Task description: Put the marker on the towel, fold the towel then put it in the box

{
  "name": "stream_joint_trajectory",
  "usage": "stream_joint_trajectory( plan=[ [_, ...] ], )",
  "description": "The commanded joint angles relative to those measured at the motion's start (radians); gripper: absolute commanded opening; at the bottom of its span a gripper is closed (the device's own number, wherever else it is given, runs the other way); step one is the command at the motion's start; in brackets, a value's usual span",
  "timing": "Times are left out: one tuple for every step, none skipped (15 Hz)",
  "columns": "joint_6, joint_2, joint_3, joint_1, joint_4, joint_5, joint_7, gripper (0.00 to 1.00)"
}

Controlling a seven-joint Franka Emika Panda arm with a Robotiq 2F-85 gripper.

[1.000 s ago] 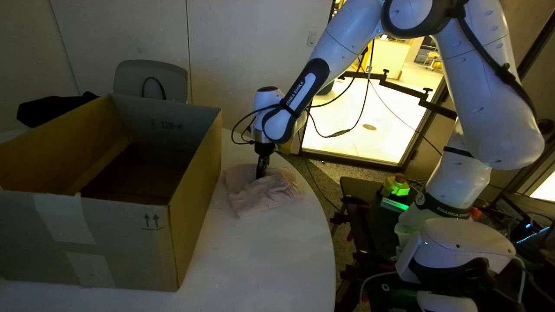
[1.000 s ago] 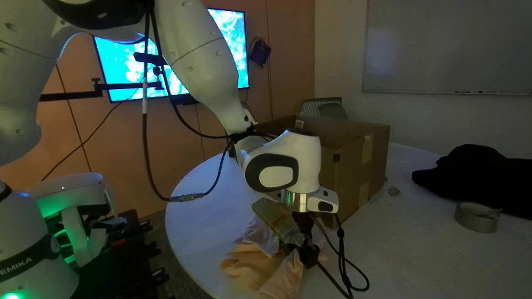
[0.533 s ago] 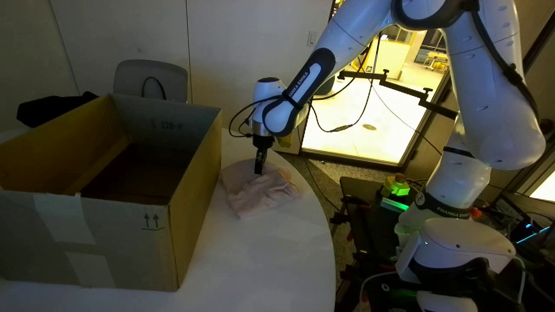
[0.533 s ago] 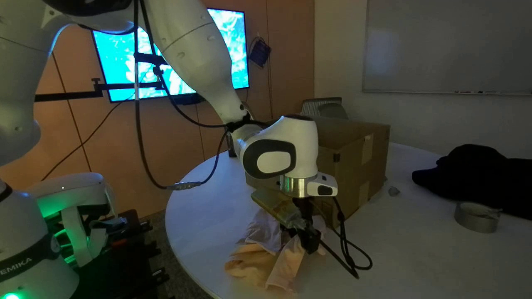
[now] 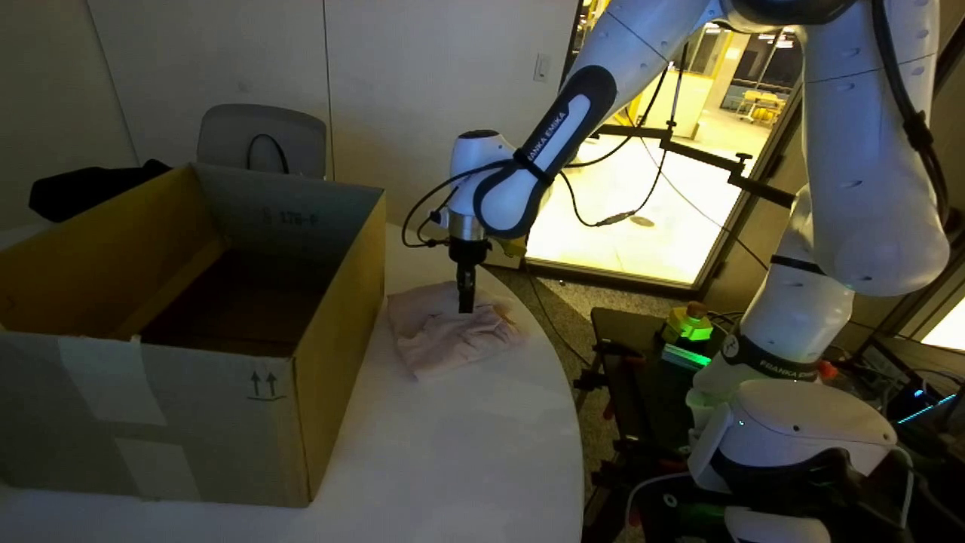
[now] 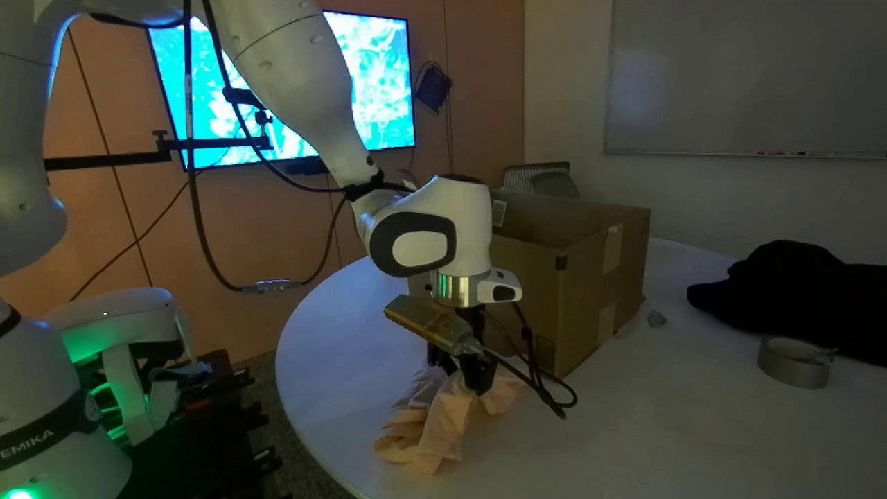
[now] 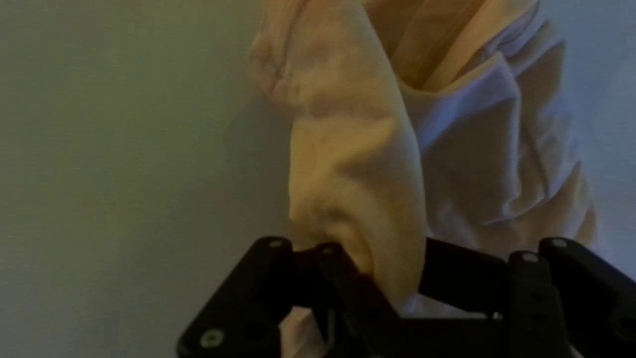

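One fold of the towel (image 7: 357, 164) is nipped tight in the jaws, its length running up the wrist view; the rest lies rumpled on the table (image 5: 452, 467) to its right there, likely the side to fold toward (no marker shows).

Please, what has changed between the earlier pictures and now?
Shut on the towel, the claw has risen and moved toward the robot's base, drawing a fold along. No new grasp or release shows. The box and tape roll stayed put.
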Motion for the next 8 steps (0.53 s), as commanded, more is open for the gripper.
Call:
stream_joint_trajectory(
  plan=[
    [0.016,-0.102,0.062,0.002,-0.119,0.029,-0.099,0.01],
    [0.013,-0.117,0.08,0.004,-0.137,0.038,-0.12,0.02],
    [0.014,-0.127,0.101,0.007,-0.157,0.05,-0.14,0.02],
    [0.02,-0.135,0.11,0.016,-0.175,0.048,-0.148,0.02],
    [0.016,-0.143,0.118,0.026,-0.188,0.05,-0.159,0.02],
    [0.018,-0.142,0.123,0.04,-0.201,0.045,-0.163,0.01],
    [0.018,-0.143,0.126,0.054,-0.212,0.042,-0.163,0.02],
    [0.018,-0.143,0.129,0.067,-0.222,0.041,-0.162,0.05]
  ],
)
